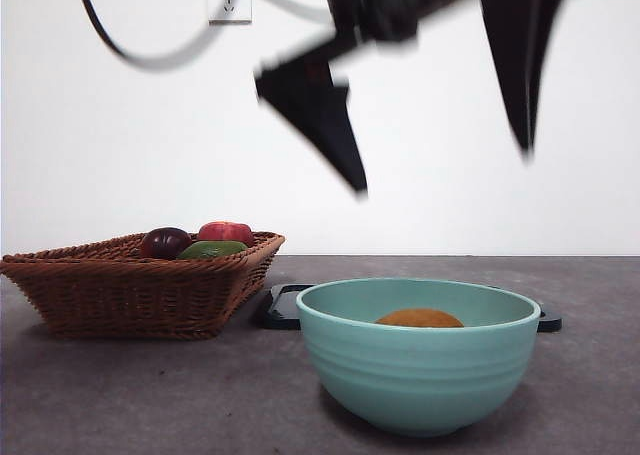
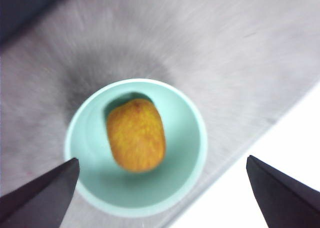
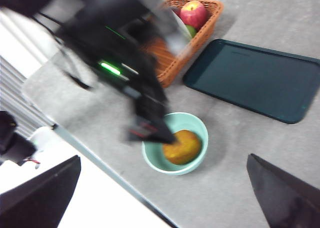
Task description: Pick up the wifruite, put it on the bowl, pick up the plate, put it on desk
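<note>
On the left of the desk (image 1: 150, 395) stands a wicker basket (image 1: 140, 285) holding a dark purple fruit (image 1: 165, 242), a green fruit (image 1: 212, 248) and a red apple (image 1: 226, 232). Just right of the basket, and farther back, a dark flat tray (image 3: 255, 77) lies on the desk; from the front only its low edge shows behind the bowl. The mint-green bowl (image 1: 420, 360) sits near the front edge of the desk, right of the basket and apart from it. The orange-brown fruit (image 2: 136, 135) lies inside the bowl, resting on its bottom, with only its top showing above the rim from the front. Above the bowl hangs the left gripper (image 1: 440, 165), blurred, its two black jaws spread wide and holding nothing, clear of the fruit and the rim. The right gripper (image 3: 162, 188) is high above the near edge of the desk, well away from the bowl, its jaws also spread wide and empty.
</note>
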`<state>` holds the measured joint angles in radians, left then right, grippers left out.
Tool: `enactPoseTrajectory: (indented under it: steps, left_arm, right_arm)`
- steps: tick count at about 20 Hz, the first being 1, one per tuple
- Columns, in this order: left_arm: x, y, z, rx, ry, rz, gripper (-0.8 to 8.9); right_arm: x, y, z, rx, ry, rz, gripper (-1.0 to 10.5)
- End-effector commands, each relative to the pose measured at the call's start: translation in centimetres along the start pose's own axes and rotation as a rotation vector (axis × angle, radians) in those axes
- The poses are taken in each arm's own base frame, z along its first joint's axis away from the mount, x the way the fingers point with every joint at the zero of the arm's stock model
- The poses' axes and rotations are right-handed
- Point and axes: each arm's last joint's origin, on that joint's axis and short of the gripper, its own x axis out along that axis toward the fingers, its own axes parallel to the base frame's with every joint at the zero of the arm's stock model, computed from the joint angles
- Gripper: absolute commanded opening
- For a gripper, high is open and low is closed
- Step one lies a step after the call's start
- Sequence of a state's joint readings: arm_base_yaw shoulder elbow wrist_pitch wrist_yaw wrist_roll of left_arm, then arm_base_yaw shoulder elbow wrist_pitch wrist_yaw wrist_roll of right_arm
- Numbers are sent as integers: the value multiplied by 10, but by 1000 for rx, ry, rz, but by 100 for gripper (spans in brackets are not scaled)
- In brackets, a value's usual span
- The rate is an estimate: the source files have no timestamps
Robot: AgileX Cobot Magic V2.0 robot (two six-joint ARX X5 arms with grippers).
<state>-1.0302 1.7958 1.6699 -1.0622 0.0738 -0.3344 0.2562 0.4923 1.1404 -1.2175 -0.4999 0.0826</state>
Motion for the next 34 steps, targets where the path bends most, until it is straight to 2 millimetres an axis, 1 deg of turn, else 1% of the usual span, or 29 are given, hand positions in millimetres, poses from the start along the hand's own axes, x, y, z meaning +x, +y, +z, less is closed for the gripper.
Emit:
enactPoseTrajectory:
  steps: [1, 5, 8, 10, 13, 15, 17, 20, 23, 26, 28, 30, 34]
  left_arm:
    - [-38, -4, -5, 84, -80, -24, 536]
    - [-107, 5, -33, 158, -209, -46, 533]
    - [-159, 21, -62, 154, -317, -48, 532]
    - [-188, 31, -83, 167, -392, -39, 532]
    - [-220, 44, -118, 162, -486, -26, 532]
    - [-234, 51, -143, 166, -549, -10, 532]
    - [-242, 57, -169, 174, -594, -9, 532]
    - [-244, 64, -207, 178, -649, -18, 532]
    - [-237, 72, -239, 181, -677, -22, 532]
    - [-227, 79, -267, 178, -704, -28, 532]
    - [-221, 83, -281, 174, -719, -32, 532]
    - [-217, 85, -291, 174, -733, -34, 532]
    - [-216, 87, -296, 175, -745, -36, 532]
  right_arm:
    - [-4, 2, 4, -27, -27, -19, 669]
    - [-4, 1, 4, -23, -29, -36, 669]
    - [-4, 1, 4, 7, -29, -36, 669]
    - [-4, 1, 4, 27, -31, -35, 669]
    - [-4, 1, 4, 61, -31, -35, 669]
    - [-4, 1, 4, 91, -32, -43, 669]
    - [-4, 1, 4, 114, -32, -42, 669]
    - [0, -1, 7, 152, -14, -43, 669]
    - [11, -5, 14, 186, 35, -22, 668]
    - [27, -13, 24, 217, 103, -16, 668]
    - [40, -19, 30, 230, 152, -22, 668]
    - [55, -24, 36, 238, 213, -23, 667]
    - [93, -29, 43, 198, 368, -92, 667]
